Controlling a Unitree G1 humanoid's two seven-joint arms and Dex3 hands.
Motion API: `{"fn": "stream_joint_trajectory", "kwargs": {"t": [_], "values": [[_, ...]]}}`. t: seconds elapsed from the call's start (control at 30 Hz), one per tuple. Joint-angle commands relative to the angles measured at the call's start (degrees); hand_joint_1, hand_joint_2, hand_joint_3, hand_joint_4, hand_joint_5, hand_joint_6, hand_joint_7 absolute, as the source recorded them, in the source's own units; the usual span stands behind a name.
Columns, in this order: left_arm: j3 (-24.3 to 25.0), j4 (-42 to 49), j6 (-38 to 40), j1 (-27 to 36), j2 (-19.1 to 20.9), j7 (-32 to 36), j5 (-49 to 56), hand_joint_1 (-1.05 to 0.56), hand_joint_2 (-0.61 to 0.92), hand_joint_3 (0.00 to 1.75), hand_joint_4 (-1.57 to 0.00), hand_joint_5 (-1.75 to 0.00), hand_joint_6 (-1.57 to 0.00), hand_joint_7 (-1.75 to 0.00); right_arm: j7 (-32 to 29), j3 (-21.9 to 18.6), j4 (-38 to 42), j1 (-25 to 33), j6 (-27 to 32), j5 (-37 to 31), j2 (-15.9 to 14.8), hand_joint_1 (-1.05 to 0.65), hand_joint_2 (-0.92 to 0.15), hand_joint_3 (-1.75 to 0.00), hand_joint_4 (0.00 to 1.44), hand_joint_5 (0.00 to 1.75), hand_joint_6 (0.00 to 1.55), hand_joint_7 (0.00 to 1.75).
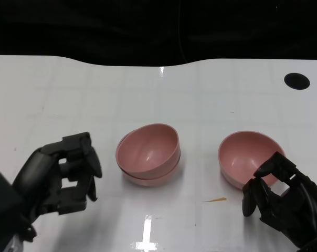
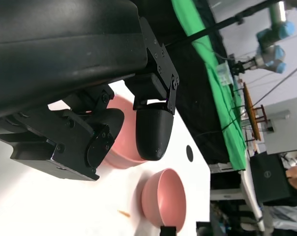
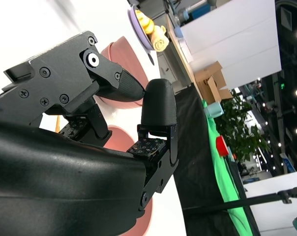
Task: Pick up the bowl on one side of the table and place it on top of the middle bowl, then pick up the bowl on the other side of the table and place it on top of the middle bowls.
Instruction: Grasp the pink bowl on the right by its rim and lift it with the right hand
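You see two pink bowls nested as the middle stack (image 1: 148, 153) on the white table (image 1: 69, 94), the upper bowl tilted in the lower one. To the stack's right, apart from it, stands the single pink bowl (image 1: 246, 156); your right hand (image 1: 282, 197) sits at that bowl's near rim, fingertips close to or touching it, though a grasp cannot be told. Your left hand (image 1: 61, 178) is in the air to the stack's left, well apart, fingers loosely curled around nothing, while a small orange scrap (image 1: 215, 199) lies just nearer you than the single bowl.
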Motion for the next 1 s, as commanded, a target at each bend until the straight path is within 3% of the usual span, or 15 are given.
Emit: {"fn": "stream_joint_trajectory", "kwargs": {"t": [0.03,0.27,0.4,0.5,0.63,0.7,0.77,0.8,0.87,0.9,1.0], "values": [[2.2,2.6,2.2,1.2,0.3,-2.4,-2.1,0.20,0.64,1.29,-0.83,-1.75,-0.66,-1.75,0.0,-0.4,-0.2,0.2,-0.8,0.2,-0.4,-0.04,-0.57,-1.10,0.96,1.75,0.64,1.74],[3.7,8.2,2.0,1.2,-0.4,-4.7,-1.6,0.23,0.71,1.27,-0.83,-1.75,-0.65,-1.75,-1.2,0.3,-0.3,0.6,-5.8,-2.8,0.4,-0.02,-0.55,-1.14,0.95,1.75,0.64,1.73],[5.0,10.9,3.0,0.1,-1.7,-4.7,-2.1,0.23,0.74,1.24,-0.84,-1.75,-0.68,-1.75,-3.4,1.0,0.1,1.3,-18.4,-8.0,2.1,-0.02,-0.57,-1.14,0.91,1.74,0.70,1.59],[5.2,11.1,3.1,-0.2,-1.9,-4.5,-1.1,0.25,0.76,1.24,-0.84,-1.75,-0.68,-1.75,-4.7,1.2,0.9,1.5,-26.5,-10.0,3.2,-0.04,-0.60,-1.08,0.92,1.60,0.77,1.34],[5.1,11.8,1.6,-0.6,-2.0,-4.9,0.0,0.26,0.78,1.22,-0.82,-1.75,-0.67,-1.75,-10.9,0.4,2.7,0.8,-41.7,-20.2,2.5,-0.15,-0.62,-0.93,0.90,1.22,0.90,0.83],[5.2,12.1,1.2,-0.7,-2.1,-5.0,0.2,0.27,0.78,1.22,-0.82,-1.75,-0.67,-1.75,-14.2,0.0,3.7,0.3,-45.7,-24.8,1.6,-0.30,-0.73,-0.67,0.90,1.02,0.98,0.54],[5.2,12.2,1.1,-0.7,-2.2,-5.0,0.3,0.27,0.78,1.22,-0.81,-1.75,-0.67,-1.75,-16.3,0.3,4.7,0.0,-47.3,-26.6,1.1,-0.34,-0.77,-0.58,0.90,0.97,1.02,0.44],[5.2,11.9,1.7,-0.7,-2.2,-4.5,0.6,0.27,0.78,1.22,-0.81,-1.75,-0.67,-1.75,-19.5,-1.3,1.5,0.2,-47.9,-35.7,-0.9,-0.34,-0.78,-0.57,0.90,0.97,1.02,0.43],[5.1,11.6,1.5,-0.5,-2.2,-3.9,1.6,0.27,0.78,1.22,-0.81,-1.75,-0.65,-1.75,-26.0,-3.2,-11.3,2.1,-40.9,-60.5,-5.9,-0.74,-0.89,-0.42,0.61,0.30,0.61,0.10],[5.1,11.5,1.3,-0.4,-2.2,-3.7,2.0,0.27,0.78,1.22,-0.80,-1.75,-0.65,-1.75,-27.7,-3.2,-16.1,2.9,-37.2,-68.6,-7.5,-0.83,-0.91,-0.42,0.53,0.17,0.52,0.05],[5.1,11.3,1.2,-0.3,-2.4,-3.4,2.8,0.28,0.78,1.22,-0.80,-1.75,-0.64,-1.75,-27.4,-1.2,-24.2,4.2,-28.6,-79.7,-8.6,-0.95,-0.92,-0.37,0.44,0.04,0.45,0.01]]}}
